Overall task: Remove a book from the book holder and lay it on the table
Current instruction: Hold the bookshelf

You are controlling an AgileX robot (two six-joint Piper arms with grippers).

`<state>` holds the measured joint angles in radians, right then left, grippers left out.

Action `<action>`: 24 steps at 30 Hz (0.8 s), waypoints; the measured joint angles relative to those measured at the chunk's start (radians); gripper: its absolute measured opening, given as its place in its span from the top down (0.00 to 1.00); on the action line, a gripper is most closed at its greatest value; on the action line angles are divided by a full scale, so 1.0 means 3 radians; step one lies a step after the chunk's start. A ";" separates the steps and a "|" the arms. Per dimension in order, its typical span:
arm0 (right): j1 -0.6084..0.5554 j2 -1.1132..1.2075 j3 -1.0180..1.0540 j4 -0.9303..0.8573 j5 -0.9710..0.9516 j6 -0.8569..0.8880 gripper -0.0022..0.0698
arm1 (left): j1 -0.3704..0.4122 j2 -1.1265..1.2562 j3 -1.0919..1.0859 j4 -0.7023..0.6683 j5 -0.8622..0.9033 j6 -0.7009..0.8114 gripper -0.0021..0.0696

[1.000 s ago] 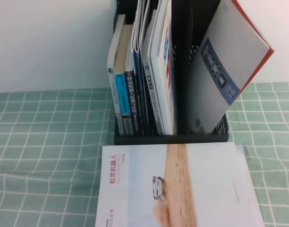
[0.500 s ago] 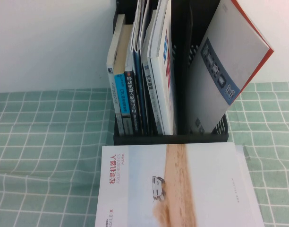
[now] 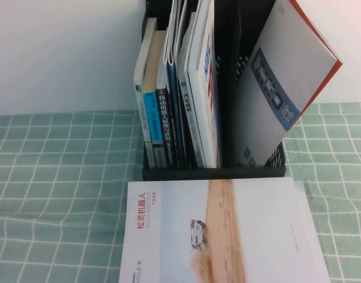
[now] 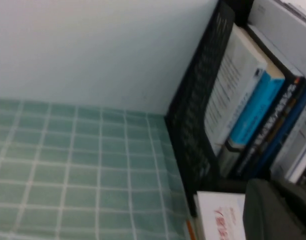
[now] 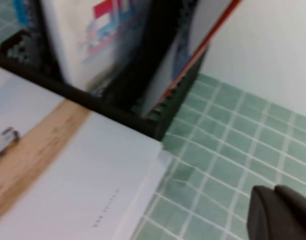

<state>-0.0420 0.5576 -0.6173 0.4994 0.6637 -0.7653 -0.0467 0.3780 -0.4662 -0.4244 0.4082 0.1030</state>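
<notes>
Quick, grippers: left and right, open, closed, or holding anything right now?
Left gripper: near the book holder's left end, nothing seen in it; closed.
Right gripper: over the table right of the holder; closed, holding nothing.

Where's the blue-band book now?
High view: the book leans in the book holder's rightmost slot, behind the flat booklet. Neither left gripper nor right gripper touches it.

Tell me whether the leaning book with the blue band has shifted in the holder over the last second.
No. The book leans at the same angle against the book holder, its lower corner at the same spot behind the front rim.
</notes>
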 joint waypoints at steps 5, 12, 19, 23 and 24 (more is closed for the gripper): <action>0.0000 0.0803 -0.0001 0.0975 0.0060 -0.0986 0.97 | 0.0000 0.0613 -0.0007 -0.1006 0.0407 0.0696 0.97; 0.0074 0.1703 0.0005 0.1760 0.0012 -0.1937 0.97 | 0.0000 0.1291 -0.0007 -0.2727 0.0730 0.2441 0.97; 0.0552 0.2406 0.0005 0.1796 -0.0272 -0.2099 0.97 | 0.0003 0.1708 -0.0009 -0.3016 0.0623 0.2769 0.97; 0.0806 0.2757 0.0005 0.1783 -0.0485 -0.2108 0.97 | 0.0003 0.1885 -0.0009 -0.3022 0.0662 0.2771 0.97; 0.0852 0.2834 0.0005 0.1768 -0.0546 -0.2113 0.97 | 0.0003 0.1929 -0.0009 -0.3022 0.0671 0.2771 0.97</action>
<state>0.2137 1.4079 -0.6158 1.0296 0.4998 -1.3991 -0.0459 0.9567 -0.4688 -1.3310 0.6094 0.9343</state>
